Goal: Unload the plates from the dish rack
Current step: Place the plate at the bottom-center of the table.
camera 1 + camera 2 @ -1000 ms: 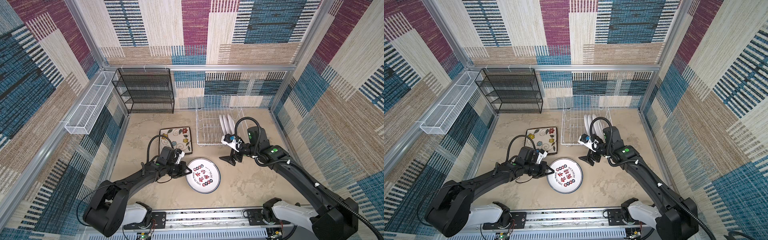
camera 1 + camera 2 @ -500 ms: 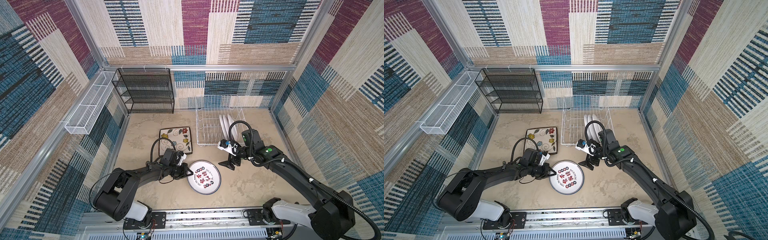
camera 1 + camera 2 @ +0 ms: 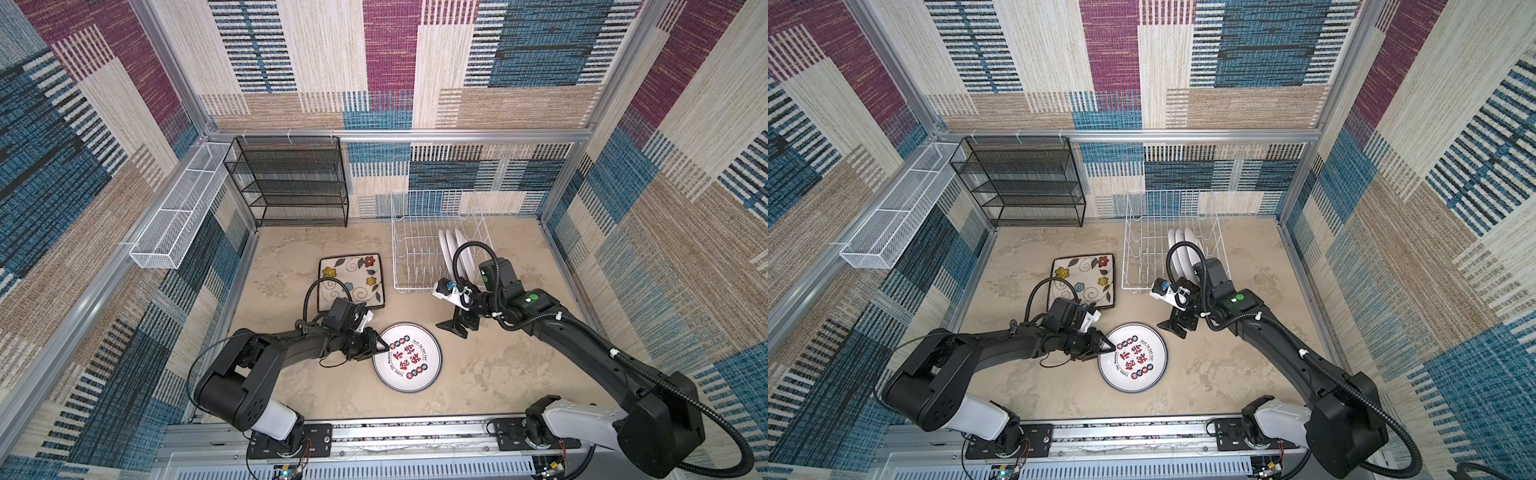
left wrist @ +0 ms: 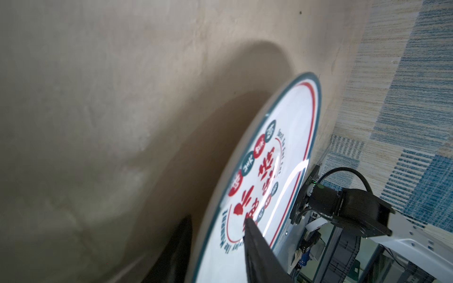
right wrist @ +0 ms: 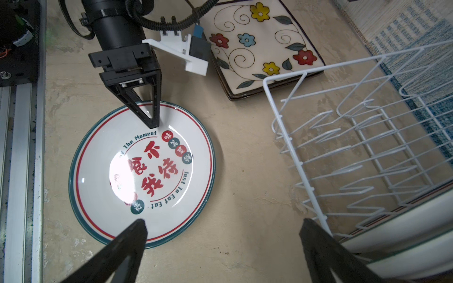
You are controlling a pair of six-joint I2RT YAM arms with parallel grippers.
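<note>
A round white plate (image 3: 407, 357) (image 3: 1133, 358) (image 5: 142, 171) with red characters and a teal rim lies flat on the table. My left gripper (image 3: 380, 345) (image 3: 1106, 347) (image 4: 218, 219) (image 5: 153, 122) is at its left rim. Its jaws are parted, one finger over the plate's face, the other outside the rim. My right gripper (image 3: 455, 328) (image 3: 1177, 328) (image 5: 224, 224) hangs wide open and holds nothing, between this plate and the dish rack (image 3: 415, 232) (image 3: 1142, 232) (image 5: 367, 147). White round plates (image 3: 451, 249) (image 3: 1183, 249) stand upright in the rack. A square flowered plate (image 3: 350, 278) (image 3: 1084, 278) (image 5: 259, 44) lies left of the rack.
A black mesh shelf unit (image 3: 291, 183) stands at the back left. A long white mesh basket (image 3: 178, 224) hangs on the left wall. An aluminium rail (image 3: 415, 432) carrying both arm bases runs along the front. Patterned walls close in three sides.
The left gripper's jaws have parted at the round plate's rim, and the plate lies flat. The right gripper, still open, has come lower by the rack's front.
</note>
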